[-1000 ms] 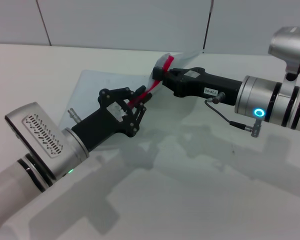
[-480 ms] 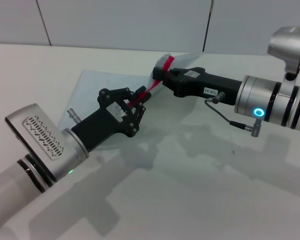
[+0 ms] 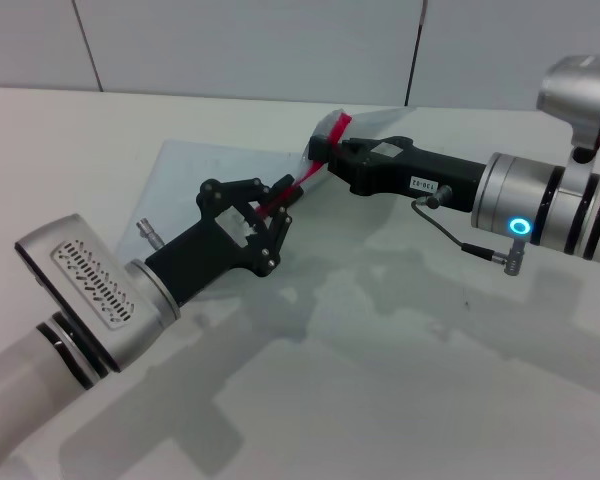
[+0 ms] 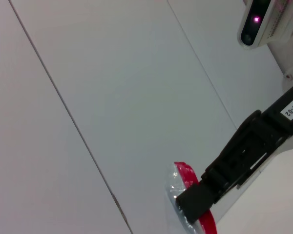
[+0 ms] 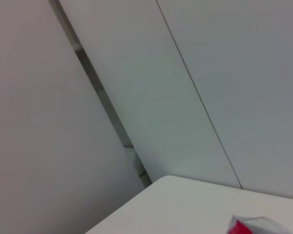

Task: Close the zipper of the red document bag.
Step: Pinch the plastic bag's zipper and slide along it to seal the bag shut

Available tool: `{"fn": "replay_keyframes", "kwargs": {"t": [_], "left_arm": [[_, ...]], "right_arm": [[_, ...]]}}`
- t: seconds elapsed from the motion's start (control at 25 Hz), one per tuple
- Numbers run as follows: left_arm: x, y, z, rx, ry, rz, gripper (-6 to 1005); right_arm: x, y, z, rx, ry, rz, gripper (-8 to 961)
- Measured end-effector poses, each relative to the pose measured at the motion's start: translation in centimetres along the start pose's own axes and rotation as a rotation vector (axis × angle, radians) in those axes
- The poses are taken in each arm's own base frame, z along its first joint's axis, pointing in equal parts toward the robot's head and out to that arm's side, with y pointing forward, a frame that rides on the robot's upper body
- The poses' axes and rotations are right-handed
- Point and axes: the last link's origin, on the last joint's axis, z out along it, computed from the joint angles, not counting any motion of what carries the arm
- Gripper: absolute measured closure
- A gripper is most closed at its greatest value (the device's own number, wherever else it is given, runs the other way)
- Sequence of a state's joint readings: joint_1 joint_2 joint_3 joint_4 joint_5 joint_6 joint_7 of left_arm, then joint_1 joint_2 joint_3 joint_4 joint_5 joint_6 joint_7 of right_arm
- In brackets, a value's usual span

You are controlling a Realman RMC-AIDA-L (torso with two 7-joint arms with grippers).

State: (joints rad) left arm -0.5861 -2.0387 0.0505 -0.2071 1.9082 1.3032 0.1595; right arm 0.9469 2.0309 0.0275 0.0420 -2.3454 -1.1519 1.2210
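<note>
The red document bag (image 3: pixel 195 165) is a translucent pale pouch lying on the white table, its far right corner lifted. Its zipper (image 3: pixel 302 178) is a thin red strip stretched taut between my two grippers. My left gripper (image 3: pixel 283 196) is shut on the strip's lower part; the slider is hidden by the fingers. My right gripper (image 3: pixel 325 152) is shut on the bag's raised end, where the red tip sticks up. In the left wrist view the right gripper (image 4: pixel 188 204) pinches the red zipper (image 4: pixel 187 174). The right wrist view shows only the zipper's red tip (image 5: pixel 243 228).
The white table (image 3: pixel 380 330) spreads to the front and right. Grey wall panels (image 3: pixel 250 50) rise just behind the table's far edge. A cable (image 3: pixel 450 235) hangs under my right forearm.
My right gripper has stayed in place with the bag's end. The left gripper has also stayed in place. It has closed a little further; the right grip is unchanged.
</note>
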Motion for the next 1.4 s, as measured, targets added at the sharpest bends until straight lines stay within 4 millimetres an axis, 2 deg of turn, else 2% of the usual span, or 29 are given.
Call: {"fn": "replay_keyframes", "kwargs": {"t": [0.32,0.48,0.68,0.96,1.0,1.04,1.12,1.4], "left_arm": [[-0.1,0.0,-0.1,0.001,-0.003,-0.001,913],[-0.1,0.1,-0.2,0.002,-0.007,-0.003,899],[-0.2,0.1,-0.3,0.003,-0.010,-0.004,882],[-0.3,0.0,-0.5,0.015,-0.016,-0.008,858],[-0.4,0.0,-0.5,0.016,-0.017,-0.009,855],[-0.4,0.0,-0.5,0.016,-0.017,-0.009,852],[-0.4,0.0,-0.6,0.016,-0.019,-0.009,845],[-0.5,-0.1,-0.7,0.020,-0.022,-0.009,821]], "right_arm": [[0.1,-0.1,-0.2,0.006,-0.003,0.002,816],[0.1,-0.8,-0.9,0.038,-0.024,0.014,811],[-0.1,-3.2,-3.8,0.155,-0.103,0.048,805],[0.4,-6.4,-9.4,0.345,-0.235,0.116,797],[0.6,-6.9,-10.8,0.387,-0.268,0.131,796],[0.6,-6.9,-10.8,0.387,-0.268,0.131,794],[1.1,-7.5,-12.4,0.435,-0.307,0.152,792],[1.6,-7.7,-14.2,0.473,-0.361,0.172,783]]}}
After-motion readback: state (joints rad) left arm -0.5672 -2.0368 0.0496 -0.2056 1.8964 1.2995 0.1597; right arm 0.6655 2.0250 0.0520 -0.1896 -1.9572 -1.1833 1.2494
